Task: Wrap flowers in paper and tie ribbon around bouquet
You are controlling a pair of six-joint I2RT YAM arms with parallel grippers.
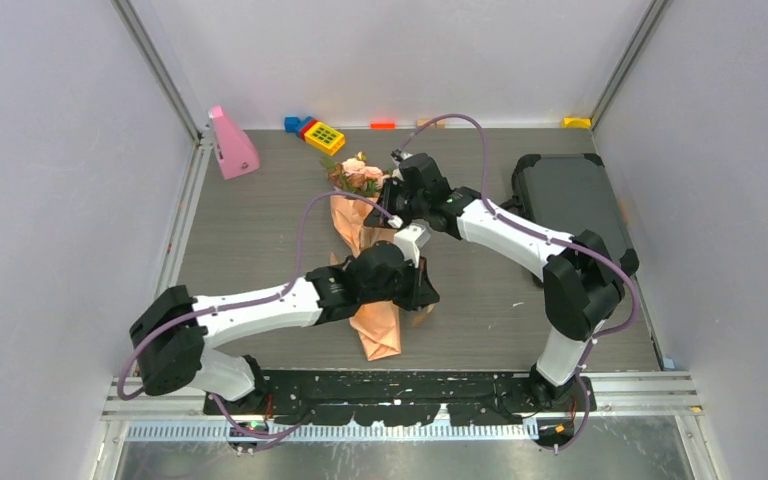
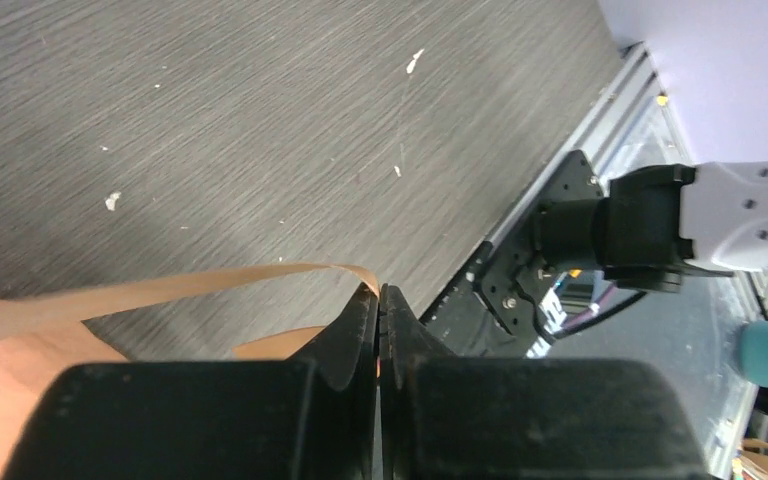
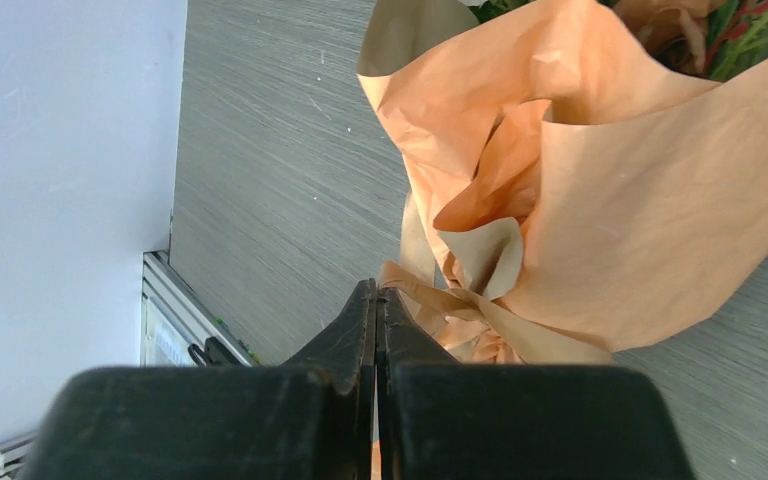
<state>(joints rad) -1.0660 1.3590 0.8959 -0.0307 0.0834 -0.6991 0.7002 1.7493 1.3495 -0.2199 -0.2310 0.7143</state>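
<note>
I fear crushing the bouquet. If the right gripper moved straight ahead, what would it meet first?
Probably the orange paper, just beyond the shut jaws of the right gripper; depth is unclear.

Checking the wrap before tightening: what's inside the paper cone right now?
The flowers sit inside the paper: rose heads and green leaves show at its open top. Their stems are covered by the wrap, so I can't see them.

Soft, even light from above
Faint shadows lie on the grey wood-grain table (image 1: 250, 240); both wrist views blur up close, the crinkled peach-orange paper (image 3: 640, 220) sharp
</note>
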